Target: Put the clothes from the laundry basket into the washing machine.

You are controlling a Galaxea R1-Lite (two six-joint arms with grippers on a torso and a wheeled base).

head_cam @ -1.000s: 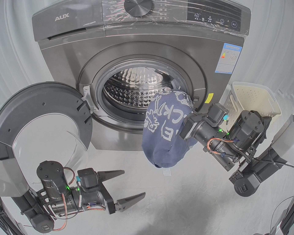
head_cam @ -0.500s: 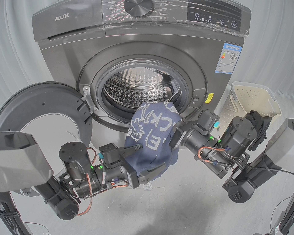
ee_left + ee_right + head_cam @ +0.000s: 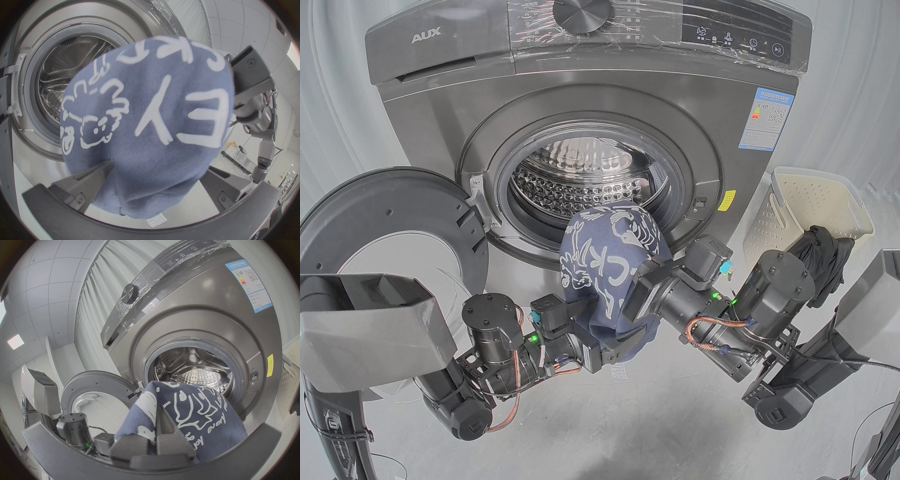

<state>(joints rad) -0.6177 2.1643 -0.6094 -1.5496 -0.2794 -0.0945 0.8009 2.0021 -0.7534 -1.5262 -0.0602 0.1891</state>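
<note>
A navy garment (image 3: 609,250) with white print hangs in front of the washing machine's open drum (image 3: 581,169). My right gripper (image 3: 634,284) is shut on its upper part, with the cloth draped over the fingers (image 3: 165,427). My left gripper (image 3: 612,322) is open just below, one finger (image 3: 100,170) on each side of the garment's (image 3: 150,118) hanging lower end. A cream laundry basket (image 3: 819,200) stands to the right of the machine, with a dark garment (image 3: 822,250) hanging at its front rim.
The machine's round door (image 3: 387,219) is swung wide open to the left, close to my left arm. A bare grey floor (image 3: 650,412) lies below the grippers. A white curtain (image 3: 93,312) hangs behind the machine.
My left arm has come across from the left and put its open fingers around the garment's lower end. My right arm has carried the garment left and slightly down.
</note>
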